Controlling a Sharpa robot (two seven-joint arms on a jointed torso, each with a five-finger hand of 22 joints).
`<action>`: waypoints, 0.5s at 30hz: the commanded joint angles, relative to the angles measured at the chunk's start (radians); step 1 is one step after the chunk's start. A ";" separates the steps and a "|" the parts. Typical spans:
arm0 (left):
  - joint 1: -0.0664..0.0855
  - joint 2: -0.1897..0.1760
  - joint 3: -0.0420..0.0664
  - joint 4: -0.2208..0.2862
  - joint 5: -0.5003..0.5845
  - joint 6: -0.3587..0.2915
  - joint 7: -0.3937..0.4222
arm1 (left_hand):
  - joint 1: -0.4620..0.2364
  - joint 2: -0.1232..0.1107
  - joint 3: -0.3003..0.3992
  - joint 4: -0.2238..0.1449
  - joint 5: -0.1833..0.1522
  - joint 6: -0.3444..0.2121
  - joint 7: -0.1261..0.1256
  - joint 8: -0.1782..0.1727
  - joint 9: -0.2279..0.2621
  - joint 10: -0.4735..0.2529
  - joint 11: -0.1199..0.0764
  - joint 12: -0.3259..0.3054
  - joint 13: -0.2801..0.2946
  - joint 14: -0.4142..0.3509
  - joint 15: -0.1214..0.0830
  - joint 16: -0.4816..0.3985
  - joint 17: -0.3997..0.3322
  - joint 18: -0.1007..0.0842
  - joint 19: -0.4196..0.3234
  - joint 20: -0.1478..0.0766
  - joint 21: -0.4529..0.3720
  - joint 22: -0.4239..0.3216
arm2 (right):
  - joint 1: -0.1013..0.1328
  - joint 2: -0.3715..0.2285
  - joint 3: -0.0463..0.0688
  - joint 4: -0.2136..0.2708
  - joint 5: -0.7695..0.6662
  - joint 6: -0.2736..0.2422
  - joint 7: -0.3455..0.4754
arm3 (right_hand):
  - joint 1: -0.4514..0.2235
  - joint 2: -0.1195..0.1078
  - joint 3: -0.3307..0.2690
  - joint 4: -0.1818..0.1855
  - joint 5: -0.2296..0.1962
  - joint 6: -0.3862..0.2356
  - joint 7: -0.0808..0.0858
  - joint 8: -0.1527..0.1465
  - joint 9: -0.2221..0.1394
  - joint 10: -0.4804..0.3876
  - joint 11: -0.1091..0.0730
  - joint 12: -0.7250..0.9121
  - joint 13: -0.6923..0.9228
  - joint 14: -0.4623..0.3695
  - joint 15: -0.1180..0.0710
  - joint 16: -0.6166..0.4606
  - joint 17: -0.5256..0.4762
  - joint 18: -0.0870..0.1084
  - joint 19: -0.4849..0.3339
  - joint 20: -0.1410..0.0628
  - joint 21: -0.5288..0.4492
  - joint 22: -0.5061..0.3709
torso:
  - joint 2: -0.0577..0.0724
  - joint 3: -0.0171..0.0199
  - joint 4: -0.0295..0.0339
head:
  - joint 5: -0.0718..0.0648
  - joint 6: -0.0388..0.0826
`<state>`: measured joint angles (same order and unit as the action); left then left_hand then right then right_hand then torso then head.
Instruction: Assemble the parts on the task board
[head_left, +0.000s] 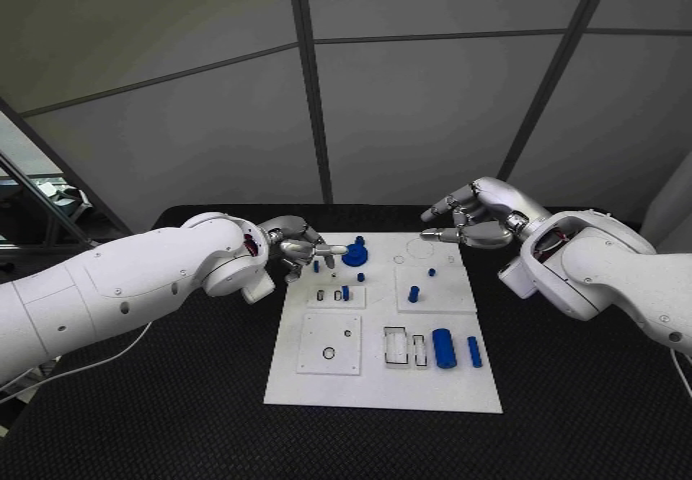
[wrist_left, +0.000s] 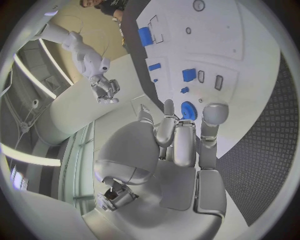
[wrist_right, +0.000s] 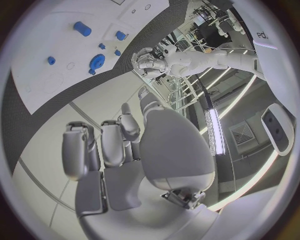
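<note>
Task board flat on black bench, mid-bench between both arms. Near end: blue cylinder and slim blue bar lying loose beside empty outlined slots, so likely unplaced. Mid-board: small blue pegs upright. Far end: blue gear close by left hand, fingers curled; whether holding anything, cannot tell. Right hand raised over far corner, fingers apart, holding nothing. Judged: early-to-middle stage. Slot contents too small to read.

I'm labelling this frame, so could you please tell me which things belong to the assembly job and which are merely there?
Job:
task board
blue gear-like part
large blue cylinder
small blue bar
small blue peg

Merely there:
black table
</note>
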<state>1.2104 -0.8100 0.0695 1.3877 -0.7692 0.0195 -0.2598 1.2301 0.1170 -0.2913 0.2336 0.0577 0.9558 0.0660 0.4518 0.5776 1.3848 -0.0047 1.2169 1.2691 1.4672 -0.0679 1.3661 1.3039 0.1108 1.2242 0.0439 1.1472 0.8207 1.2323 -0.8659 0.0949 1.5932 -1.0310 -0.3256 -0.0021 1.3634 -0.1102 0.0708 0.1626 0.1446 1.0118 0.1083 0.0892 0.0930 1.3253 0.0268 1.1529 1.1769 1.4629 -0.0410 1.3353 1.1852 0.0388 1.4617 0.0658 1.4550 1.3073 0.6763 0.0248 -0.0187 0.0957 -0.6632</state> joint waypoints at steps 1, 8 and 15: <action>0.021 0.019 -0.010 -0.013 -0.129 0.137 -0.195 | 0.007 -0.002 0.002 0.016 -0.001 -0.005 -0.005 0.012 0.038 0.020 -0.003 0.033 0.041 0.046 0.000 0.050 0.073 0.006 0.043 0.001 0.057 0.088 | 0.005 -0.005 0.001 -0.014 0.045 -0.015 0.022 | -0.003 0.006 -0.006 -0.006 0.024 0.008 0.000 -0.008 0.003 0.002 -0.002 -0.002 -0.004 0.018 -0.007 -0.009 -0.003 0.006 -0.002 -0.001 -0.006 0.080 | -0.011 0.0052 -0.0008 | 0.006 -0.003; 0.052 0.079 -0.033 -0.050 -0.185 0.168 -0.263 | 0.019 0.002 0.002 0.040 0.007 -0.009 -0.012 0.029 0.119 0.052 -0.009 0.088 0.107 0.067 -0.005 0.106 0.144 -0.008 0.076 -0.004 0.126 0.192 | 0.010 -0.003 0.002 -0.040 0.033 -0.015 0.011 | -0.005 0.005 -0.009 -0.009 0.060 0.008 -0.001 -0.013 0.004 0.003 -0.002 -0.003 -0.006 0.021 -0.008 -0.011 -0.001 0.006 0.000 -0.002 -0.007 0.081 | -0.010 0.0061 -0.0017 | 0.008 -0.007; 0.064 0.143 -0.049 -0.085 -0.214 0.195 -0.298 | -0.037 -0.004 -0.028 0.058 -0.009 -0.010 -0.016 0.033 0.168 0.062 -0.012 0.103 0.130 0.071 -0.007 0.119 0.162 -0.011 0.079 -0.006 0.148 0.224 | 0.011 0.001 0.002 -0.052 0.016 -0.016 0.004 | -0.007 0.006 -0.010 -0.008 0.067 0.008 0.000 -0.015 0.004 0.004 -0.002 -0.002 -0.006 0.022 -0.008 -0.012 -0.001 0.005 0.001 -0.003 -0.007 0.081 | -0.008 0.0050 -0.0008 | 0.011 -0.012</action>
<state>1.2723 -0.6720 0.0210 1.3077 -0.9370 0.1671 -0.5060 1.2031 0.1122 -0.3134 0.2907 0.0536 0.9467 0.0572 0.4790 0.7437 1.4332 -0.0130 1.2656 1.2975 1.4672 -0.0679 1.4817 1.3081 0.1231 1.2971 0.0413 1.2903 1.0434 1.2410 -0.8652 0.0955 1.5429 -1.0087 -0.3306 0.0003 1.3634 -0.1102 0.0638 0.1557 0.2076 1.0118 0.1084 0.0775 0.0955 1.3254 0.0268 1.1529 1.1704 1.4669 -0.0449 1.3301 1.1835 0.0388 1.4618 0.0659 1.4512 1.3073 0.6668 0.0305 -0.0203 0.1074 -0.6737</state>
